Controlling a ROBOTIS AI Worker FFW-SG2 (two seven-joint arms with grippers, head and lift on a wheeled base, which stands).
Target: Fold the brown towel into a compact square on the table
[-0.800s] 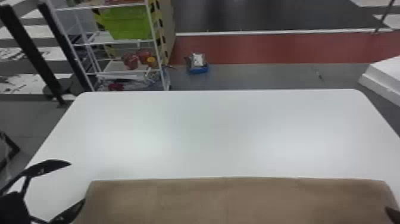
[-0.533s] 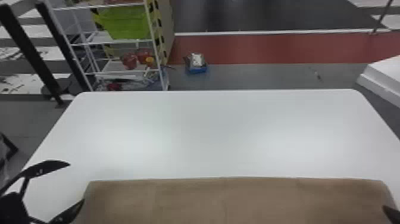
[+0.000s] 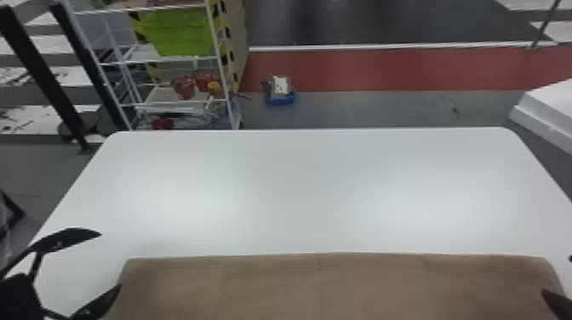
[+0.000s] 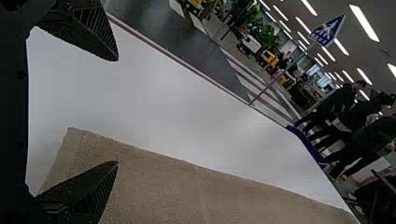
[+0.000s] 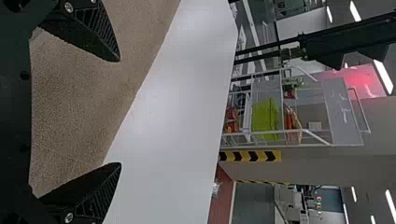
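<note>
Brown towel (image 3: 332, 289) lies along the near side of the white table (image 3: 298, 191), left pincer (image 3: 110, 260) and right pincer (image 3: 556, 275) at its opposite ends, both wide; whether they touch it is hard to judge.

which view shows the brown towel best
The head view, since the brown towel shows its far edge corner to corner. The left wrist view has a corner and a slanting edge; the right wrist view, a cut-off part.

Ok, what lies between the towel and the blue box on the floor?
In the head view, white table beyond the towel, then grey floor up to the blue box.
</note>
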